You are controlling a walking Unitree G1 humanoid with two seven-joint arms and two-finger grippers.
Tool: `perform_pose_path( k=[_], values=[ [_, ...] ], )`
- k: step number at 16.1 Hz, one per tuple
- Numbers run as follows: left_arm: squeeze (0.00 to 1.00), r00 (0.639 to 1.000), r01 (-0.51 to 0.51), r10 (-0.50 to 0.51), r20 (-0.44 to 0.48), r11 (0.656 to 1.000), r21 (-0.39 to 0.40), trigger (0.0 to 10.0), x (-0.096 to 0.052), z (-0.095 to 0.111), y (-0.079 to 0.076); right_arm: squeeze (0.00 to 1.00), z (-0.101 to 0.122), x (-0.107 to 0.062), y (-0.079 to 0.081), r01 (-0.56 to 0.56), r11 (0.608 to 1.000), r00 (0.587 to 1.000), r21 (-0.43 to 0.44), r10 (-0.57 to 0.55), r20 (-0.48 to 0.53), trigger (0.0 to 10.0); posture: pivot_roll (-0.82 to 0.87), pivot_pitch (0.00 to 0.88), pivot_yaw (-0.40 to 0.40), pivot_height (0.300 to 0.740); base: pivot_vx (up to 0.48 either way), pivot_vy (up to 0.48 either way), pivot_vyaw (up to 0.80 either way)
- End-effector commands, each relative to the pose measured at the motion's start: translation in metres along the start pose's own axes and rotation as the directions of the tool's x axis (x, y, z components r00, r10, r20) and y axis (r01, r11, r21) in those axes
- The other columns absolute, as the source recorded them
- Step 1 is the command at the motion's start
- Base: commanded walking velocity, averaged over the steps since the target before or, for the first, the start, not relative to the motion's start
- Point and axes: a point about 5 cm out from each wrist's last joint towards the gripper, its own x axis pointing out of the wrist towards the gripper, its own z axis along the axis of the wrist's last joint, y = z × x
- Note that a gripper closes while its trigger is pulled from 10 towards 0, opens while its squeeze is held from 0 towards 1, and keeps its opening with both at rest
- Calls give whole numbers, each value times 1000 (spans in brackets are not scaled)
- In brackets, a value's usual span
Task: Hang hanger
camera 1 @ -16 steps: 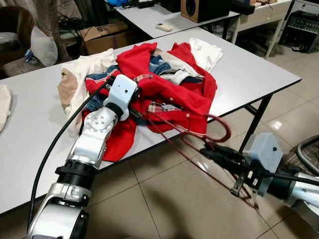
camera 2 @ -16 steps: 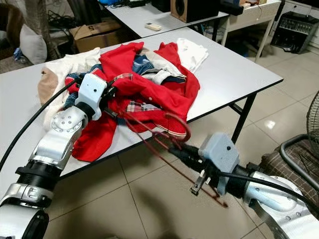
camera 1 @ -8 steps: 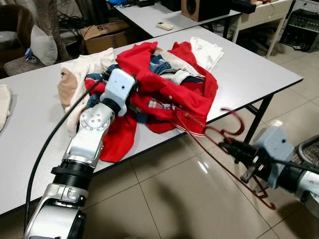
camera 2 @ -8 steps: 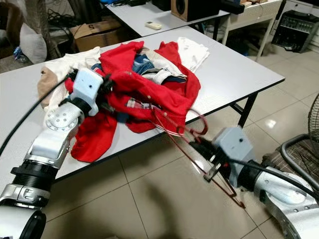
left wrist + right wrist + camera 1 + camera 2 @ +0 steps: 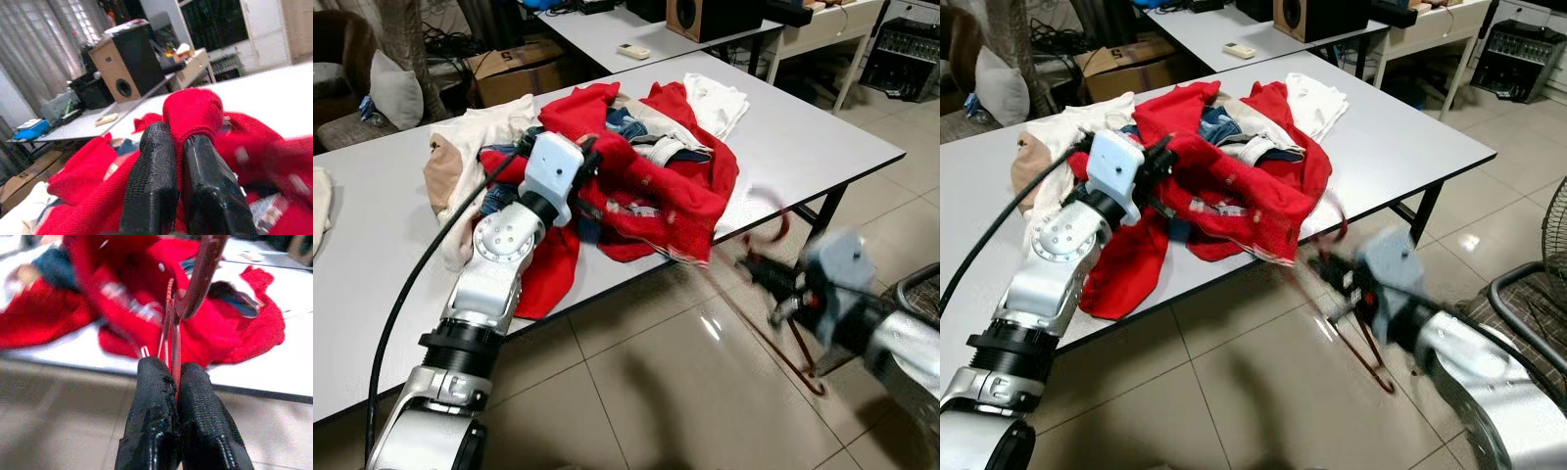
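Observation:
A red garment (image 5: 656, 191) lies on top of a clothes pile on the grey table (image 5: 822, 137). My left gripper (image 5: 590, 159) is shut on a fold of it near the pile's left side; in the left wrist view the red cloth (image 5: 193, 107) bulges out between the fingers (image 5: 151, 171). Off the table's front edge, above the tiled floor, my right gripper (image 5: 756, 269) is shut on a thin red wire hanger (image 5: 773, 338), which is blurred. In the right wrist view the hanger's hook (image 5: 200, 269) rises from the pinched fingertips (image 5: 151, 382) towards the garment.
White (image 5: 715, 98) and cream (image 5: 480, 137) clothes lie in the same pile. Behind stands a second table with a speaker (image 5: 705, 15) and a remote (image 5: 635, 52). A cardboard box (image 5: 514, 69) and a cushion (image 5: 396, 88) are at the back left. A dark round frame (image 5: 920, 294) stands at the right.
My right gripper has swung the hanger rightward. My left gripper has lifted its fold of red cloth slightly.

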Motion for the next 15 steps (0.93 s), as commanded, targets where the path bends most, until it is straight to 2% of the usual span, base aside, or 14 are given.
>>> perform_pose_path(
  k=[1,2,3,4,5,6,7,8,9,10,11,12,15],
  values=[
    [0,999,16,-17,28,999,39,0,-2,6,2,0,-3,2,-3,28,996,1000,86,-28,-2,10000,-205,0,107,740,0,0,0],
    [0,998,32,-33,46,999,35,0,-2,8,0,0,-8,6,-3,39,984,999,173,-39,-4,10000,-200,0,104,740,0,0,0],
    [0,998,36,-38,52,999,34,0,-2,9,0,0,-9,8,-3,42,980,999,194,-42,-7,10000,-200,0,104,740,0,0,0],
    [0,994,76,-79,69,996,52,0,-3,11,-3,0,-15,15,-2,30,931,998,363,-46,34,10000,-198,0,103,740,0,0,0],
    [0,994,98,-102,47,992,80,0,-5,7,-4,0,-20,19,-1,-18,862,998,506,-19,68,10000,-199,0,102,740,0,0,0],
    [0,994,97,-101,42,992,86,0,-6,6,-4,0,-22,19,0,-31,846,997,533,-9,72,10000,-199,0,102,740,0,0,0],
    [0,995,89,-93,46,993,76,0,-6,6,-3,0,-29,20,3,-67,793,997,605,33,68,10000,-199,0,102,740,0,0,0],
    [0,994,83,-86,61,995,51,0,-5,8,-3,0,-43,21,7,-99,692,995,715,77,63,10000,-193,0,102,740,0,0,0],
    [0,994,73,-74,76,997,6,0,-4,9,-3,0,-51,23,11,-122,600,992,790,100,77,10000,-192,0,102,740,0,0,0],
    [0,995,65,-63,83,998,-26,0,-3,10,-2,0,-54,24,11,-125,561,992,818,96,86,10000,-190,0,102,740,0,0,0],
    [0,995,81,-80,63,997,-16,0,-4,7,-2,0,-59,26,9,-120,489,993,864,66,101,10000,-186,0,103,740,0,0,0],
    [0,993,119,-119,-5,993,-10,0,-8,-3,-5,0,-57,30,5,-146,413,988,899,23,150,10000,-182,0,108,740,0,0,0],
    [0,981,171,-177,-73,982,-83,0,-13,-15,-12,0,-43,40,-7,-229,325,962,918,-71,265,10000,-171,0,108,740,0,0,0]
  ],
)
